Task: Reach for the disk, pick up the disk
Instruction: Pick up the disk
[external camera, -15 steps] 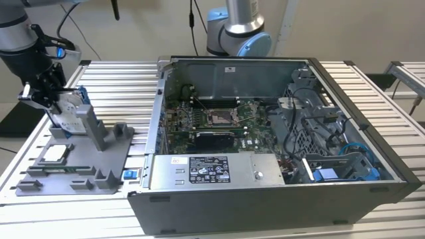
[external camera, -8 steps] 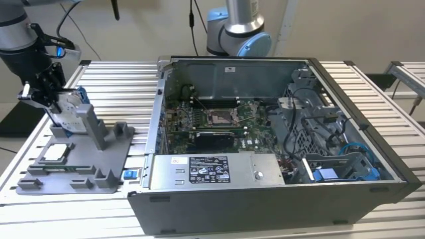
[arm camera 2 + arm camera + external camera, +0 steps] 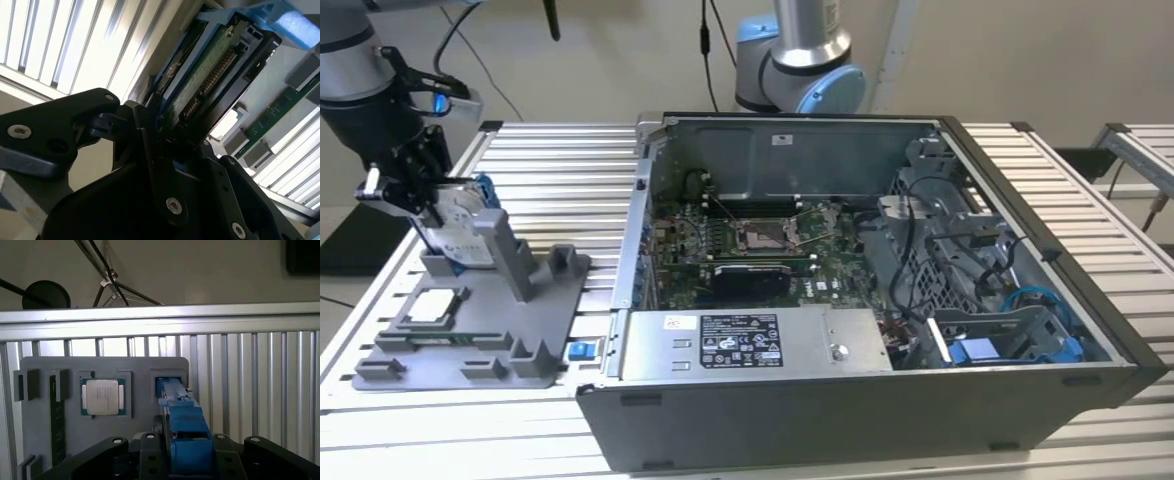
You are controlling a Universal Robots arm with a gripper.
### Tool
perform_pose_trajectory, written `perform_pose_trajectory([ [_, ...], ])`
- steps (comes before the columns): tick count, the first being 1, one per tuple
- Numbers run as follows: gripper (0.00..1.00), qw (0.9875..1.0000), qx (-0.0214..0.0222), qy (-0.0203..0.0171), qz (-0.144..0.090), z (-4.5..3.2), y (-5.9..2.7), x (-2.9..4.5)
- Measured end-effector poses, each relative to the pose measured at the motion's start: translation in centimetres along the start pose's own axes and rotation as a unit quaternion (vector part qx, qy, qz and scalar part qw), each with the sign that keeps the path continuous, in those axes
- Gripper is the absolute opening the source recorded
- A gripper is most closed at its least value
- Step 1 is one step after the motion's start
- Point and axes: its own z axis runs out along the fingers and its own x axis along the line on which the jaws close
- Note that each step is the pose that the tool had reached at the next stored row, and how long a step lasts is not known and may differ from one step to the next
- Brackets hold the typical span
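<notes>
A slatted metal surface point(image 3: 560, 150) carries everything. The biggest thing on it is an open computer case point(image 3: 854, 420), lying well apart from the pincer toward the exterior view's right, with its motherboard point(image 3: 761, 235) and a labelled silver power supply point(image 3: 747, 340) exposed. A second arm point(image 3: 794, 60) stands behind the case, far from the pincer. The working arm point(image 3: 354, 80) comes down at the exterior view's left.

Directly under the pincer sits a grey holder point(image 3: 520, 300) with several slots and pockets. The disk point(image 3: 458, 215) stands on edge at the holder's slot, right between the pincer's fingers. In the first wrist view its blue frame point(image 3: 182, 435) runs away from the pincer to the slot. Whether its far end rests in the slot or is just clear of it cannot be told. In the second wrist view the disk's green circuit board and connector row point(image 3: 210, 75) show, with blue frame along the edges.

The pincer point(image 3: 416, 195) is pinching the disk: its black fingers point(image 3: 150, 455) press against the blue frame from both sides.

Beside the disk's slot, near the pincer, a green memory stick point(image 3: 56, 425) lies on edge in a narrow groove of the holder. A small square silver chip point(image 3: 102, 396) sits flat in its own pocket between the stick and the disk's slot, apart from both.
</notes>
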Motion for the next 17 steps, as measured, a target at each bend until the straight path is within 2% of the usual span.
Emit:
perform_pose_trajectory([
  [5,0.0,1.0,-0.0001,0.0001,0.0,-0.82,0.01,-0.04],
  [11,0.0,1.0,0.0,-0.0002,0.0,-1.06,0.01,-0.05],
  [13,0.0,1.0,-0.0003,-0.0045,0.0,-1.12,0.01,-0.06],
  [14,0.0,1.0,-0.0003,-0.0056,0.0,-1.15,0.02,-0.06],
  [17,0.0,1.0,-0.0003,-0.0058,0.0,-1.42,0.02,-0.08],
])
